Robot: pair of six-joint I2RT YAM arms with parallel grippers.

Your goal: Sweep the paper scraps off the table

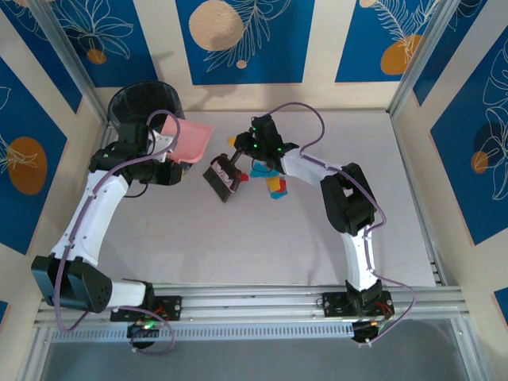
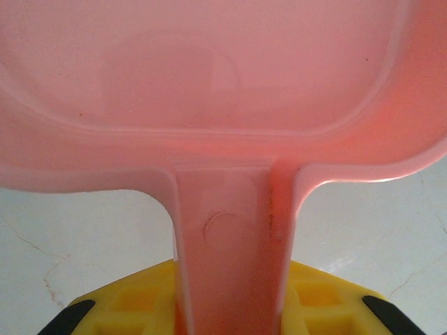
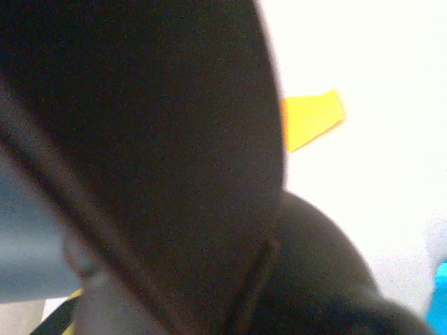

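So the small flat paper scraps (image 1: 270,184) in red, teal-blue and orange-yellow are mostly bunched in one loose cluster on the pale grey-white matte surface (image 1: 262,246), just to the right of the small dark brush (image 1: 225,176). One red bit is right at the brush head, touching or nearly touching, can't tell which. In the right wrist view, one yellow scrap (image 3: 312,118) lies flat on the bright surface beside a big blurry dark shape, and a sliver of teal pokes in at the lower right edge. The brush sits tilted with its head down on the surface. The right fingers (image 1: 240,152) are pressed together on its upper end, reaching in from behind and to the right of the brush. To the left of the brush, near it but apart, is the pink plastic dustpan (image 1: 190,141) with its wide end turned toward the back wall. I can't tell if the pan is resting on the surface or lifted a bit. In the left wrist view, the left fingers (image 2: 126,303) have their yellow pads on either side of the dustpan's flat pink handle, pinching it. Further behind and left of the brush, past the dustpan, a round black bin (image 1: 145,107) stands in the far corner. Blue-and-cream patterned walls (image 1: 238,40) close the space in behind the brush, and aluminium rails (image 1: 254,305) run along the edge in front of it.
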